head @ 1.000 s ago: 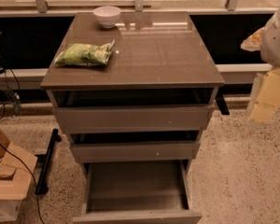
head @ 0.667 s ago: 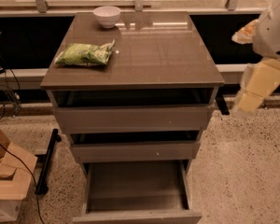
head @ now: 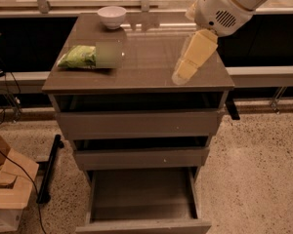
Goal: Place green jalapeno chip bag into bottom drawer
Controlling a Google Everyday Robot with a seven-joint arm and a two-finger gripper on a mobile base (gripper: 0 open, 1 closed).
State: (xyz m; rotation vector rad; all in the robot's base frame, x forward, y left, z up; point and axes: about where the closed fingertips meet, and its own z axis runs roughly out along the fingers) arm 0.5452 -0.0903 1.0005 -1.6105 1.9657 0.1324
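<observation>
Since the earlier frame my arm has swung in from the right, so the gripper [head: 179, 76] now hangs over the right part of the cabinet top [head: 146, 52], tip pointing down and left, well above the surface. Whether it is parted or closed I cannot tell. Well apart from it, the green jalapeno chip bag [head: 78, 57] lies flat near the top's left edge, with the white bowl [head: 112, 16] behind it at the back. Below, the bottom drawer [head: 144, 226] stands pulled out, further than the two drawers above
</observation>
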